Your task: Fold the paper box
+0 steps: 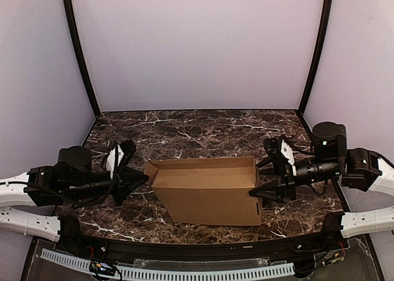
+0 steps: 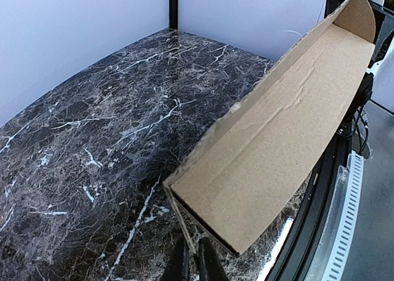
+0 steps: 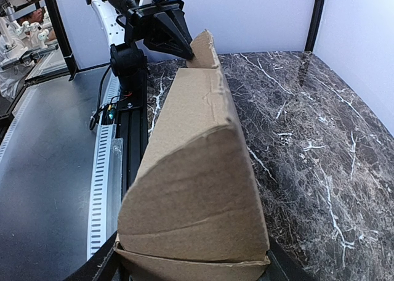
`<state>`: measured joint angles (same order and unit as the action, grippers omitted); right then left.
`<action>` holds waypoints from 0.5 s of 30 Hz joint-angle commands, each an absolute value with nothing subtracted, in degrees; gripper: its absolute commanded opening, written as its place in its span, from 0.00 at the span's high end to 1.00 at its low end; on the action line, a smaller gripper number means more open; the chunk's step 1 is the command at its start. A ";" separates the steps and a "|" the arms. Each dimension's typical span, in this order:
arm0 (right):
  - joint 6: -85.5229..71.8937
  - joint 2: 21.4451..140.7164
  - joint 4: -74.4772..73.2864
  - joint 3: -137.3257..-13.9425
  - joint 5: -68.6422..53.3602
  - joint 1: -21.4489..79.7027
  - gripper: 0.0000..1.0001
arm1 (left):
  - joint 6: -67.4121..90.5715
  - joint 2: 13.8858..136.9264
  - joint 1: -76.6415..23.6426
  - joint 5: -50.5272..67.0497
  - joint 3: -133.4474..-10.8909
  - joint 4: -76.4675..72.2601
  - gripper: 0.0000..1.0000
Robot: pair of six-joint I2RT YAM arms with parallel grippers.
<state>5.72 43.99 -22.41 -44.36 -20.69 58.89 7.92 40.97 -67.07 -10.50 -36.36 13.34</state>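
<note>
Two arms reach in from opposite sides of the dark marble table (image 1: 203,130), one at each end of the paper box (image 1: 209,198). At the left, the left gripper (image 1: 140,177) points at the box's left end, its tip right at a small flap (image 1: 151,168) that juts out from the far corner. Its fingers (image 2: 208,265) are pressed together. The wrist view shows them just below the box's near corner, but I cannot tell whether any cardboard is nipped between them.

The box itself – plain brown, unprinted – is held up above the middle of the table's near half, long side across, open at the top. Its front wall leans, so the carton looks skewed rather than square. A rounded flap (image 3: 197,188) closes its right end.

At the right, the right gripper (image 1: 255,180) stands wide astride that end – one finger (image 1: 266,164) at the far corner, the other against the near wall – clamping the box across its width.
</note>
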 commanded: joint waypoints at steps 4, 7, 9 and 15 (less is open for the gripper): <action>6.04 43.50 -18.98 -45.16 -21.38 59.33 0.59 | 8.48 42.39 -67.32 -8.20 -38.23 10.89 0.99; 6.38 43.69 -18.84 -44.88 -21.49 59.31 0.59 | 8.52 42.89 -67.32 -8.10 -38.67 10.35 0.99; 6.62 43.73 -18.81 -44.74 -21.53 59.36 0.59 | 8.69 43.20 -67.32 -7.90 -39.00 10.03 0.99; 7.17 43.85 -18.46 -44.18 -21.23 59.80 0.60 | 9.42 44.17 -67.32 -7.91 -40.48 9.59 0.99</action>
<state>5.96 43.70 -23.07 -44.36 -20.05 58.89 9.21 43.38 -66.96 -11.44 -37.65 13.41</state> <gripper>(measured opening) 0.605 0.009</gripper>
